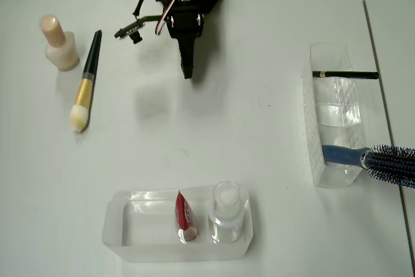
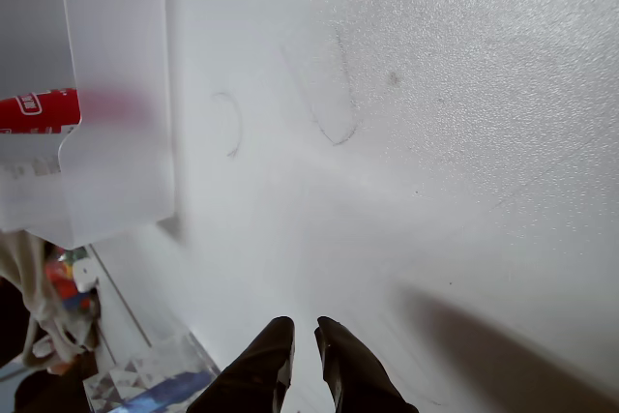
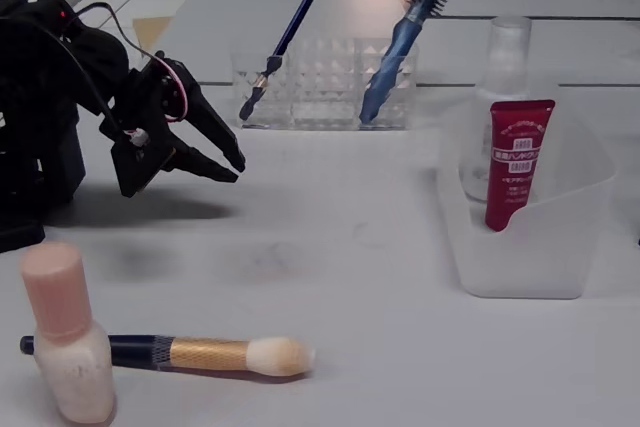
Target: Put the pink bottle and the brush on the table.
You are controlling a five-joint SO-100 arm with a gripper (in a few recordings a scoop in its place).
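The pink bottle (image 1: 59,43) (image 3: 65,357) stands upright on the white table (image 1: 259,128) at the far left of the overhead view. Right beside it lies the brush (image 1: 86,82) (image 3: 200,354), flat on the table, its tan bristle head pointing away from the arm's base. My black gripper (image 1: 188,72) (image 2: 303,326) (image 3: 238,171) hovers low over bare table, well to the right of both in the overhead view. Its jaws are almost together with nothing between them.
A clear tray (image 1: 113,225) (image 2: 116,142) (image 3: 530,267) holds a red tube (image 1: 183,215) (image 3: 512,162) and a clear bottle (image 1: 226,209). A clear organizer (image 1: 334,128) holds a blue hairbrush (image 1: 382,160) and a black stick (image 1: 347,74).
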